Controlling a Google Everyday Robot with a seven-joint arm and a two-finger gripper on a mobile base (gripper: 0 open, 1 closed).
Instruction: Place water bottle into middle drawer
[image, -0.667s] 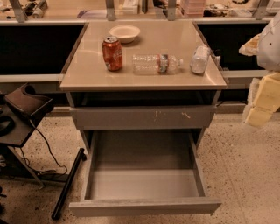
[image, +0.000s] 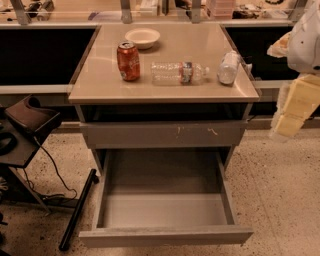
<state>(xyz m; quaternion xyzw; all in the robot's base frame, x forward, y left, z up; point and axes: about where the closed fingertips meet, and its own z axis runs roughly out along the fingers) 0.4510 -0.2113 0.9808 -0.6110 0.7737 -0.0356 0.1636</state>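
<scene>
The water bottle (image: 177, 72), clear and ribbed with a dark label band, lies on its side on the beige cabinet top (image: 100, 87), between a red soda can (image: 128, 61) and a shorter whitish bottle (image: 228, 67). The middle drawer (image: 165, 236) is pulled out wide below, with a plain front and nothing in its grey inside. My gripper (image: 294, 107), with pale yellowish fingers, hangs at the right edge of the view. It is beside the cabinet, well above its top, and well apart from the bottle.
A white bowl (image: 142, 37) sits at the back of the top. A closed drawer front with pale scratch marks (image: 162, 134) is above the open drawer. A black stand (image: 27, 120) and a black pole (image: 77, 210) are on the floor at left.
The gripper has shifted slightly to the left. The bottle, can and drawer have not moved.
</scene>
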